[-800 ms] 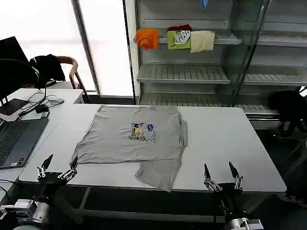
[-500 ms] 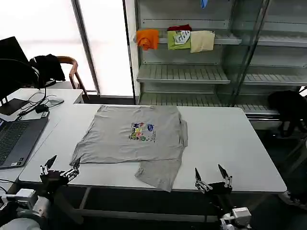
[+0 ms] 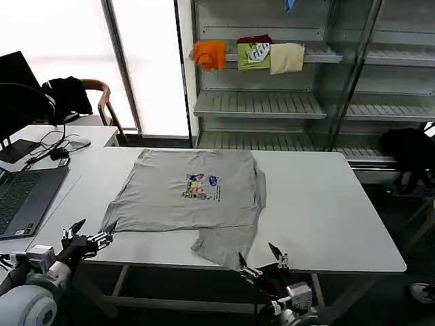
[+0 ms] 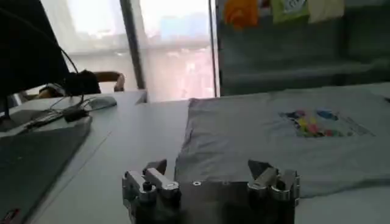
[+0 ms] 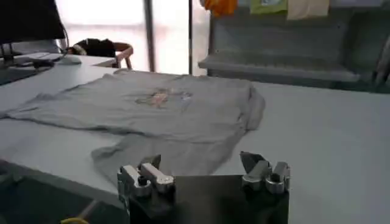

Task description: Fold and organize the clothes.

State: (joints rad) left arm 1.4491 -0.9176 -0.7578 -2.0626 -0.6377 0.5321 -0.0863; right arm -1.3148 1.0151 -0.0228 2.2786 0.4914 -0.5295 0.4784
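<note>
A light grey short-sleeved shirt (image 3: 190, 197) lies spread flat on the white table (image 3: 319, 204), its small multicoloured chest print (image 3: 202, 187) facing up. A flap of grey cloth (image 3: 224, 246) sticks out from under it to the table's front edge; I cannot tell whether it belongs to the same shirt. My left gripper (image 3: 94, 231) hovers open at the front left edge, just off the shirt's near left corner. My right gripper (image 3: 256, 252) is open and low at the front edge, right beside the flap. From the wrists, the left gripper (image 4: 207, 167) and right gripper (image 5: 201, 161) are empty, with the shirt (image 4: 274, 134) (image 5: 164, 109) ahead.
A laptop (image 3: 20, 197) and cables sit on the desk to the left. A chair with a black garment (image 3: 68, 95) stands behind it. Shelves (image 3: 258, 105) behind the table hold orange, green and cream folded garments. A black bag (image 3: 408, 153) lies far right.
My right gripper has dropped and moved left along the front edge, towards the grey flap. My left gripper has sunk slightly and turned. The shirt has not moved.
</note>
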